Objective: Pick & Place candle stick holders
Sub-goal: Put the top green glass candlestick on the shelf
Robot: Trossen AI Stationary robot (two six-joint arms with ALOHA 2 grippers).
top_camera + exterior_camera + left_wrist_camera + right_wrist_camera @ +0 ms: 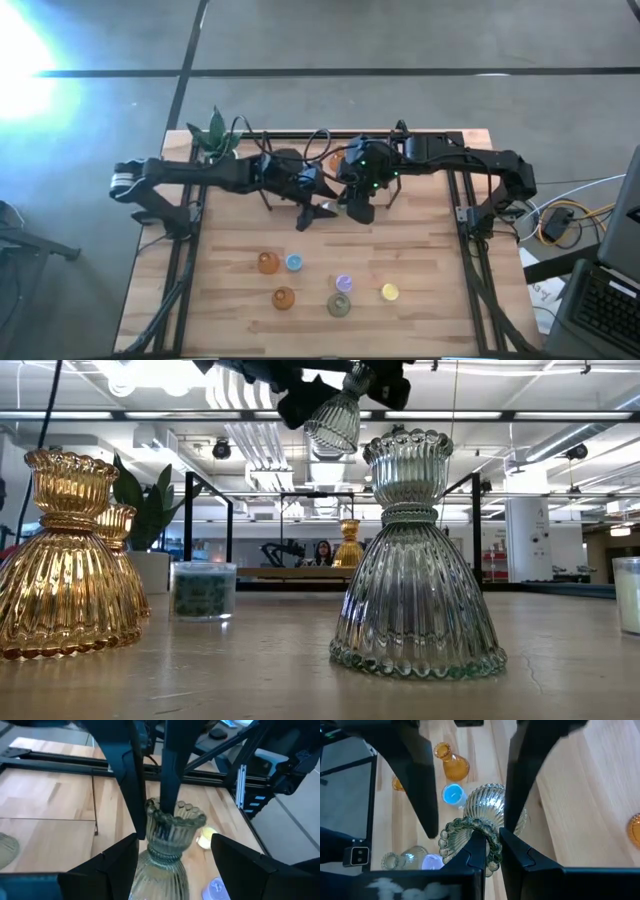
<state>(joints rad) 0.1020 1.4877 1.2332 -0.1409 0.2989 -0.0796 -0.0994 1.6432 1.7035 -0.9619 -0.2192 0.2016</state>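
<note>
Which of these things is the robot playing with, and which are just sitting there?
Job: clear ribbed candle holder, pinched by the right hand, left hand open around it; amber holders; green holder; blue holder; purple holder; yellow holder.
Lying about: potted plant; cables.

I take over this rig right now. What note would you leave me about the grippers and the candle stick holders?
Right gripper: shut on the rim of the clear ribbed holder, which hangs in the air above the table's middle.
Left gripper: open, one finger on each side of that holder's body, not closed on it.
On the table's front part: orange holder, blue holder, purple holder, yellow holder, second orange holder, olive-green holder.
Done: one holder lifted.
Left: probably a handover to the left gripper, then placing it; the goal spot is not visible.
</note>
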